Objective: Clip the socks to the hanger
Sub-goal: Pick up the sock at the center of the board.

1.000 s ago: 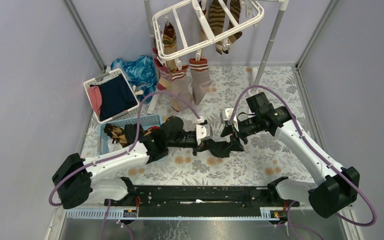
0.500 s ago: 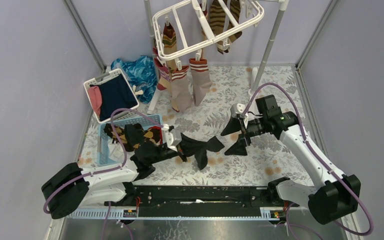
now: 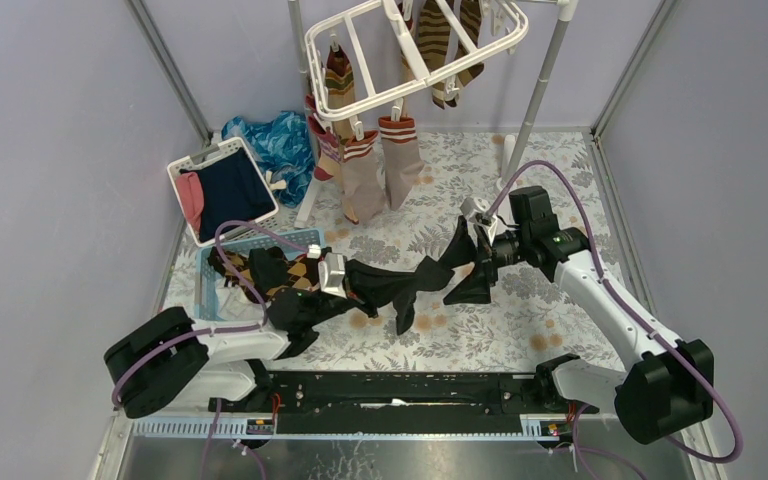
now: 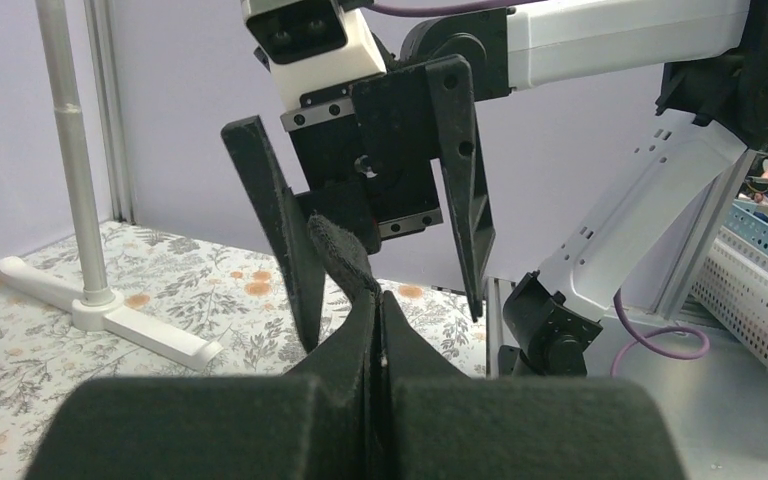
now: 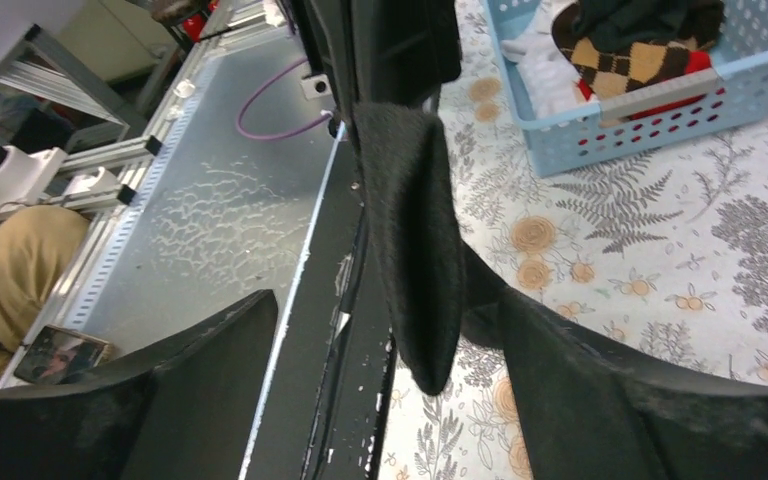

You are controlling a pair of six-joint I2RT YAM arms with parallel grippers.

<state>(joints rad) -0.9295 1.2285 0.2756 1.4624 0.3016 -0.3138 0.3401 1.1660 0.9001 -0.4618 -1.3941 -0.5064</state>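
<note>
My left gripper [image 3: 356, 281] is shut on one end of a plain black sock [image 3: 400, 285] and holds it above the floral floor. The sock's free end reaches my right gripper [image 3: 464, 268], which is open with its fingers on either side of that end, not closed on it. In the right wrist view the sock [image 5: 415, 230] hangs between the spread fingers [image 5: 600, 390]. In the left wrist view my shut gripper [image 4: 377, 305] pinches the sock [image 4: 345, 255]. The white hanger [image 3: 415, 45] at the back carries tan socks [image 3: 380, 160] and striped socks [image 3: 445, 40] on clips.
A small blue basket [image 3: 210, 290] with argyle socks [image 3: 295, 270] sits beside my left arm. A white slotted basket [image 3: 222, 190] with navy and pink garments and shiny blue cloth [image 3: 275, 140] lie behind it. The pale pole [image 3: 540, 80] stands back right.
My left gripper drew back to the left with the black sock, then raised it. My right gripper opened wider so its open fingers flank the sock's free end.
</note>
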